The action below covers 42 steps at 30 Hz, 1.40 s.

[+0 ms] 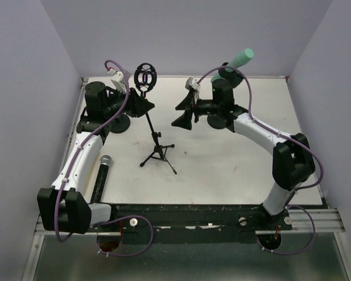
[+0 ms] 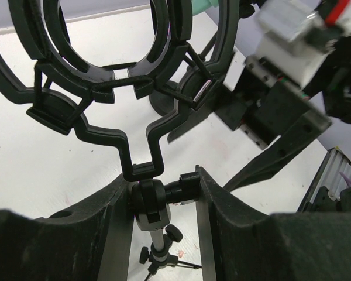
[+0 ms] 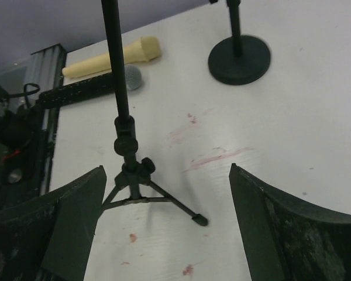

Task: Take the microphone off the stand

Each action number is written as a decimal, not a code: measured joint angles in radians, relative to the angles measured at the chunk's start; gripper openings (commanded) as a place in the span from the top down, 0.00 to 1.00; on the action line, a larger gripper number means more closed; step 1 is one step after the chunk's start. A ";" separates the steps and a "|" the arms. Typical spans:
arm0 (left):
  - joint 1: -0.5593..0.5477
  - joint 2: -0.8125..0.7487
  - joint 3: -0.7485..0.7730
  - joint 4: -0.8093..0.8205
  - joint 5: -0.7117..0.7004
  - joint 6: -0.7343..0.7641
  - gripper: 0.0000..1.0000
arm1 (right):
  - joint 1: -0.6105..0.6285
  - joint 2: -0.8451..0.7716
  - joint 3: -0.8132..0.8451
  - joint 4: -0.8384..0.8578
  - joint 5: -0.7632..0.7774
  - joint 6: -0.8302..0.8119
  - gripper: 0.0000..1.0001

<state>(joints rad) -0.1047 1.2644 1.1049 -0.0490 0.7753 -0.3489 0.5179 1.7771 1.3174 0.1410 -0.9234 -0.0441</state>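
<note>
Beside stand (image 1: 154,132) | left claw (image 2: 164,193) clamps its neck | right claw (image 3: 167,175) wide, empty, facing it

Left gripper (image 2: 162,184) up close, jaws pressed to either side of the swivel joint on the stand (image 2: 158,243), with the joint's knob against the right one. The black shock mount (image 2: 114,75) fans out above. The thin pole drops to the white counter (image 2: 35,158). The right arm (image 2: 292,70) crowds in from the right.
</note>
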 measured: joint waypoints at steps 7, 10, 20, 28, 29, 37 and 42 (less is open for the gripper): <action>0.000 0.000 0.000 0.000 0.000 -0.014 1.00 | 0.043 0.072 0.004 -0.008 -0.050 0.141 0.08; 0.000 0.000 0.000 0.000 0.000 -0.014 1.00 | 0.070 0.093 0.020 0.000 -0.051 0.174 0.08; 0.000 0.000 0.000 0.000 -0.001 -0.013 1.00 | 0.113 0.140 0.048 0.048 -0.013 0.250 0.16; 0.000 0.000 0.000 -0.001 -0.001 -0.006 1.00 | 0.111 0.140 -0.072 0.070 0.123 0.257 0.17; 0.000 0.000 0.000 -0.001 -0.001 -0.006 1.00 | 0.111 0.142 -0.090 0.062 0.138 0.246 0.17; 0.000 0.000 0.000 -0.001 -0.001 -0.006 1.00 | 0.111 0.131 -0.100 0.006 0.120 0.161 0.11; 0.000 0.000 0.000 -0.001 -0.001 -0.005 1.00 | 0.111 0.108 0.009 0.028 0.076 0.176 0.10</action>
<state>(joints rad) -0.1047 1.2644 1.1046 -0.0502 0.7746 -0.3538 0.6292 1.8854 1.3266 0.1688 -0.8471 0.1322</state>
